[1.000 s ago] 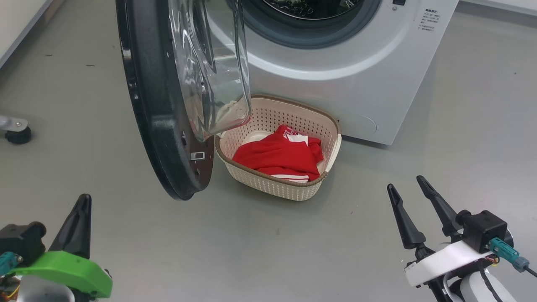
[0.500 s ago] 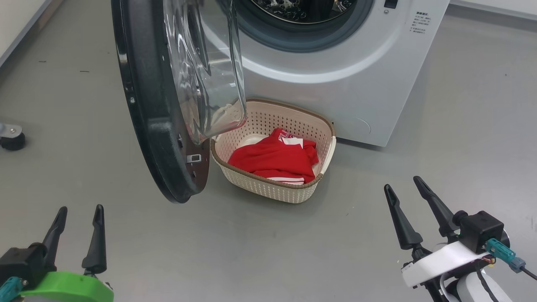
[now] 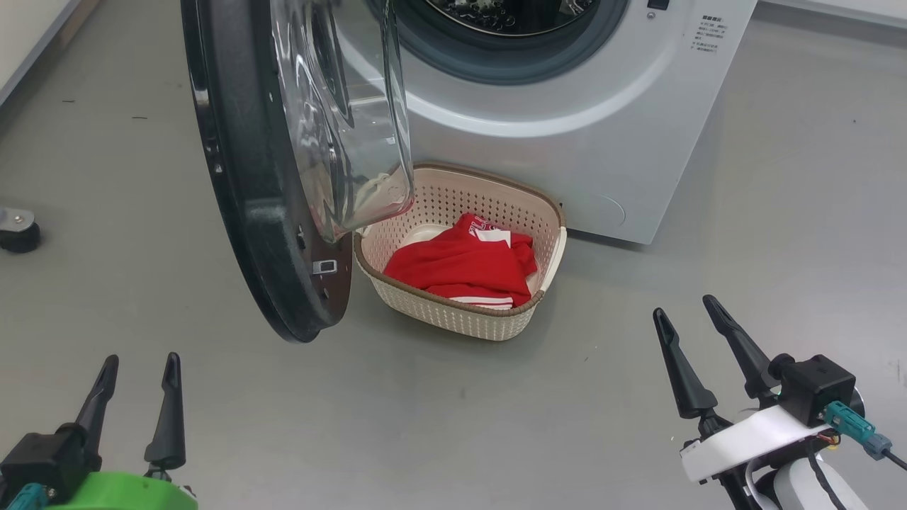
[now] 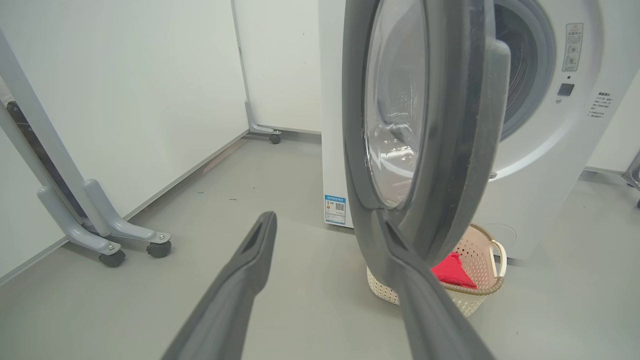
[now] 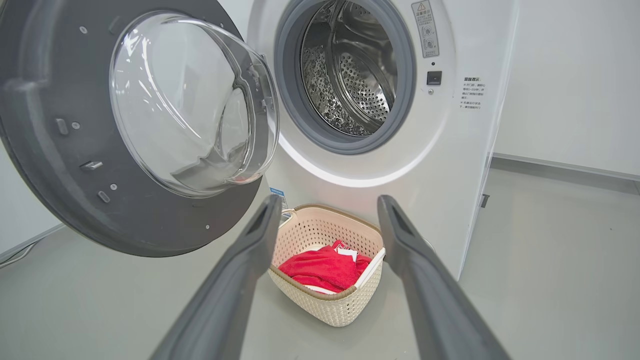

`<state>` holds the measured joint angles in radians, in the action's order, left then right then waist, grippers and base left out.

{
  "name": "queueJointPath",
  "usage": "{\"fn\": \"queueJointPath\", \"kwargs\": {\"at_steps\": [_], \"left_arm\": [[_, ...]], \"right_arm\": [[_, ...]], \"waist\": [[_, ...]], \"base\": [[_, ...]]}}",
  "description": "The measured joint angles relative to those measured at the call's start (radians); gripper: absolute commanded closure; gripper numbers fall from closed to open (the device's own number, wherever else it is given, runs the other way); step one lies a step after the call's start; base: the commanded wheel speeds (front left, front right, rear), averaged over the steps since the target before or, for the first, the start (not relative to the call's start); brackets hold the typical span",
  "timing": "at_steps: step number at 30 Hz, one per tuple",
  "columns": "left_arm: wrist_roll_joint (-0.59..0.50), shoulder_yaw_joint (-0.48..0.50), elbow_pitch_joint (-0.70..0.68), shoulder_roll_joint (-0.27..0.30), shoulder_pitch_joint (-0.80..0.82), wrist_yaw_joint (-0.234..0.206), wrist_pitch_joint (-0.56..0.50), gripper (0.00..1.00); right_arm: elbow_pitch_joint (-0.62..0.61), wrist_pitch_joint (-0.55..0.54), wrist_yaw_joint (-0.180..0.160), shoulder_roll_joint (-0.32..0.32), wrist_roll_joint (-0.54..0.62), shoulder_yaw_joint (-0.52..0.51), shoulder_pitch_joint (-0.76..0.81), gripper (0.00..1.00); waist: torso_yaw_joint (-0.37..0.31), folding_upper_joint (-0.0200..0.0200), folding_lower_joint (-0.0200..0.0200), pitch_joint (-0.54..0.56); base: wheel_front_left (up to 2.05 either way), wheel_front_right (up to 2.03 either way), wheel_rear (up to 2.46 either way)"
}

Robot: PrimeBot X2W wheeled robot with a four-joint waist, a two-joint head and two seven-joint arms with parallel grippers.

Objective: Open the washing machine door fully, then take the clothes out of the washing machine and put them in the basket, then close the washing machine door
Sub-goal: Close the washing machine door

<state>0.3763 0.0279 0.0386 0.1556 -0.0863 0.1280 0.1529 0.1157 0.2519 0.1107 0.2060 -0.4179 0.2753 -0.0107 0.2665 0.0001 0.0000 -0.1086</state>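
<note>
While the washing machine door (image 3: pixel 248 212) hangs wide open at eleven o'clock in my head view, I see the red clothes (image 3: pixel 460 265) lying in the basket (image 3: pixel 460 322), on the floor (image 3: pixel 496 411) just before the washing machine (image 3: pixel 567 142). My left pincer (image 3: pixel 140 361) at seven o'clock and right pincer (image 3: pixel 684 306) at four o'clock both stand released, grasping nothing, well apart from the basket.

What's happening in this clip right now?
A two-armed robot is unloading a washing machine. The red clothes lie in the basket on the floor before it, and the visible part of the drum looks empty. The washing machine door stands open beside the basket. The left gripper and right gripper are both open, hold nothing and touch nothing. Closing the door remains.
</note>
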Motion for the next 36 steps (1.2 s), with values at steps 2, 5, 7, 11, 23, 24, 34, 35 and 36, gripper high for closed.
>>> {"fn": "queueJointPath", "kwargs": {"at_steps": [2,5,7,11,23,24,34,35,36], "left_arm": [[0.0,-0.002,0.007,0.0,0.0,0.0,0.008,0.0],[-0.004,-0.003,0.014,0.0,0.0,0.0,0.017,0.0],[-0.01,-0.006,0.018,0.0,0.0,0.0,0.025,0.0],[-0.015,-0.009,0.024,0.0,0.002,0.0,0.035,0.0],[-0.027,-0.012,0.051,0.0,0.006,0.0,0.061,0.0],[-0.027,-0.012,0.053,0.0,0.007,0.0,0.061,0.0],[-0.034,-0.023,0.072,-0.001,0.02,0.0,0.072,0.0],[-0.034,-0.023,0.073,-0.001,0.021,0.0,0.074,0.0],[-0.034,-0.023,0.076,-0.001,0.021,0.0,0.074,0.0]], "right_arm": [[0.0,0.0,0.0,0.0,0.0,-0.001,0.0,0.0],[0.0,0.0,0.001,-0.001,0.003,-0.002,0.0,0.0],[0.0,0.0,0.001,-0.003,0.005,-0.002,0.0,0.0],[0.0,0.0,0.001,-0.004,0.006,-0.004,0.0,0.0],[-0.001,0.0,0.001,-0.005,0.007,-0.013,0.0,0.0],[-0.001,0.0,0.001,-0.005,0.008,-0.013,0.0,0.0],[-0.001,0.0,0.001,-0.009,0.011,-0.016,0.0,0.0],[-0.001,0.0,0.001,-0.009,0.012,-0.016,0.0,0.0],[-0.001,0.0,0.001,-0.009,0.013,-0.016,0.0,0.0]], "waist": [[0.0,0.0,0.0,-0.001],[0.0,0.0,0.0,-0.003],[0.0,0.0,0.0,-0.004],[0.001,0.0,0.0,-0.007],[0.0,0.0,0.0,-0.011],[0.0,0.0,0.0,-0.011],[0.001,0.0,0.0,-0.012],[0.001,0.0,0.0,-0.012],[0.001,0.0,0.0,-0.011]], "base": [[0.0,0.0,0.0],[0.0,0.0,0.0],[0.0,0.0,0.0],[0.0,0.0,0.0],[0.0,0.0,0.0],[0.0,0.0,0.0],[0.0,0.0,0.0],[0.0,0.0,0.0],[0.0,0.0,0.0]]}}
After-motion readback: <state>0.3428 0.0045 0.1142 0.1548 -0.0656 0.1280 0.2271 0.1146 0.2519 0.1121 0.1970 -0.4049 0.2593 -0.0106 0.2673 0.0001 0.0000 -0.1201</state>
